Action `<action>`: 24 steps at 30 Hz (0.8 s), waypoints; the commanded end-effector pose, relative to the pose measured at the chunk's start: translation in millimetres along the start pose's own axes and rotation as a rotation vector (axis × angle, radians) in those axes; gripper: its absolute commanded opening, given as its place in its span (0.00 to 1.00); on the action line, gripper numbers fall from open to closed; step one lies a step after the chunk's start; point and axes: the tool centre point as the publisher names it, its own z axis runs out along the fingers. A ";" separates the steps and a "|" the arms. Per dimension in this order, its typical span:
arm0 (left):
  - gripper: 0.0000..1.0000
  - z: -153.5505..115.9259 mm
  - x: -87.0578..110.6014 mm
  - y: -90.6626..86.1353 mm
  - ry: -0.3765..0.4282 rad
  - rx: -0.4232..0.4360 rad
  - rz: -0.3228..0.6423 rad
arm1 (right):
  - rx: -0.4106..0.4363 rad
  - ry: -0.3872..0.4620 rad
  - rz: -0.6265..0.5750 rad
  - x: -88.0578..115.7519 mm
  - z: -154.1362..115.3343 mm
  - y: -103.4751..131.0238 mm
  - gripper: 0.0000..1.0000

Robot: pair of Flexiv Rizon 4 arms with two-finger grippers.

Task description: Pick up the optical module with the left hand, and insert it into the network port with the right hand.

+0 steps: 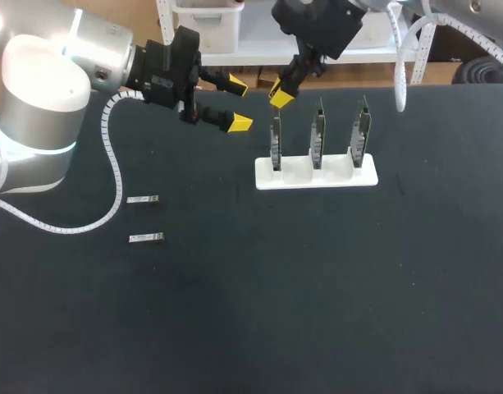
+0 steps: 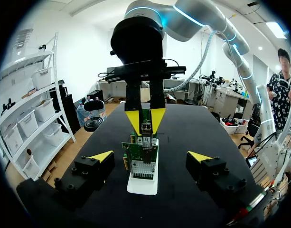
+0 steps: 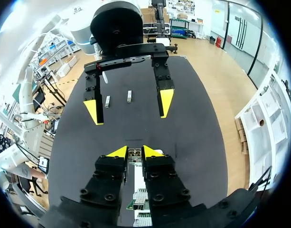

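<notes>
Right claw (image 3: 135, 152) is pinching the optical module (image 3: 134, 153) between both tips, right at the network port (image 1: 276, 125) atop the end board (image 1: 276, 148) of the white stand (image 1: 333, 176). Left claw (image 1: 230, 103) is hanging beside it, fingers apart, empty. I'm judging the module light, rigid, slick and delicate, so I'm favouring its flat sides, kept square.

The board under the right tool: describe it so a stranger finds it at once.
On the black table stands a white holder with three upright green boards in a row. The board meant is the end one nearest the left arm; only it has the right tool just above it.
</notes>
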 end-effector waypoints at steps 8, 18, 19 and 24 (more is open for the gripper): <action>1.00 0.7 -0.6 0.6 0.004 0.000 -0.002 | 0.013 -0.084 0.003 0.5 -6.3 1.8 1.00; 1.00 0.7 -0.6 0.6 0.004 0.000 -0.002 | 0.054 -0.247 0.045 16.1 -27.3 6.9 1.00; 1.00 0.7 -0.6 0.6 0.004 0.000 -0.002 | 0.055 -0.260 0.044 17.3 -28.2 7.6 1.00; 1.00 0.7 -0.6 0.6 0.004 0.000 -0.002 | 0.048 -0.275 0.037 18.7 -27.4 8.3 1.00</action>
